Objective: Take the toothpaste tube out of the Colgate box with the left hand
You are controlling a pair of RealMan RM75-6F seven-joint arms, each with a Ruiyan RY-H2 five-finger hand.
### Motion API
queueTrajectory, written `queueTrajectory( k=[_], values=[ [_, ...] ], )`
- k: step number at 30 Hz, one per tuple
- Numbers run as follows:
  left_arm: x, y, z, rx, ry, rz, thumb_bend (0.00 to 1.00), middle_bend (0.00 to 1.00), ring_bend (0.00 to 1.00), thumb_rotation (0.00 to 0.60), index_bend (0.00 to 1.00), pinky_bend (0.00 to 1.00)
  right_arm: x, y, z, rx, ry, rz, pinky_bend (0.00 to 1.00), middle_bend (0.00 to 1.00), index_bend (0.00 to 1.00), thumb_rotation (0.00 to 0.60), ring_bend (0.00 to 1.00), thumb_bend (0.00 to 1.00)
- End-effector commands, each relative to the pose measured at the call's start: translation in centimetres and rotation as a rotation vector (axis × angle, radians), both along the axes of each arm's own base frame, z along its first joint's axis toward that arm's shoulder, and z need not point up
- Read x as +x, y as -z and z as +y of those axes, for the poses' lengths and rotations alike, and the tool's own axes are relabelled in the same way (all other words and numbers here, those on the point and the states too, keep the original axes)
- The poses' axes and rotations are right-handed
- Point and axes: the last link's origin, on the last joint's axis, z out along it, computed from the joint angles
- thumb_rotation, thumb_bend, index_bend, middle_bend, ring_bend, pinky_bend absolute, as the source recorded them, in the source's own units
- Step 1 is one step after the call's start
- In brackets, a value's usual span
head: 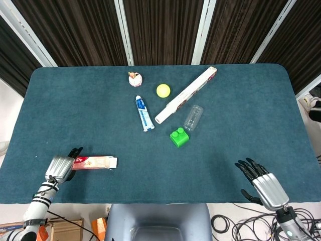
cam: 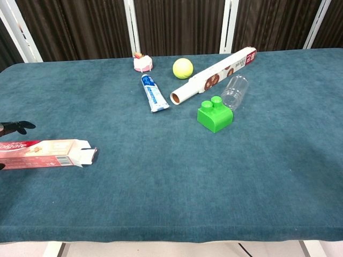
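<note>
The red and white Colgate box (head: pixel 95 162) (cam: pixel 45 152) lies flat near the table's front left, its open flap end facing right. A white and blue toothpaste tube (head: pixel 143 113) (cam: pixel 154 92) lies on the cloth in the middle of the table, outside the box. My left hand (head: pixel 61 168) is at the box's left end with its fingers apart; in the chest view a dark fingertip (cam: pixel 16 126) hovers just above the box without touching it. Over the front right edge my right hand (head: pixel 263 182) is spread and holds nothing.
A yellow ball (head: pixel 163 90), a long cardboard wrap box (head: pixel 185 95), a clear plastic bottle (head: pixel 193 117), a green brick (head: pixel 178 136) and a small pink and white object (head: pixel 135 79) lie around the tube. The blue cloth table (head: pixel 230 145) reaches under both hands.
</note>
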Motion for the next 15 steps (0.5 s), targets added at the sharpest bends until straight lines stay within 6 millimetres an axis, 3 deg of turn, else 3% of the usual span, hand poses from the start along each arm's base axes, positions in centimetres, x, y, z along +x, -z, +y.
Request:
queueTrajectory(
  k=[1, 6, 15],
  values=[
    [-0.2, 0.0, 0.4, -0.015, -0.027, 0.012, 0.38, 0.15, 0.93, 0.600, 0.08, 0.93, 0.0, 0.0, 0.0, 0.003, 0.001, 0.004, 0.27, 0.12, 0.14, 0.600, 0.06, 0.24],
    [-0.5, 0.2, 0.9, -0.005, -0.036, 0.016, 0.38, 0.16, 0.93, 0.600, 0.09, 0.93, 0.0, 0.1, 0.0, 0.011, 0.001, 0.007, 0.27, 0.12, 0.14, 0.600, 0.06, 0.24],
    [-1.4, 0.6, 1.4, -0.007, -0.076, 0.016, 0.37, 0.33, 0.93, 0.600, 0.25, 0.94, 0.0, 0.2, 0.0, 0.031, 0.004, 0.021, 0.27, 0.12, 0.14, 0.600, 0.06, 0.24]
  ],
)
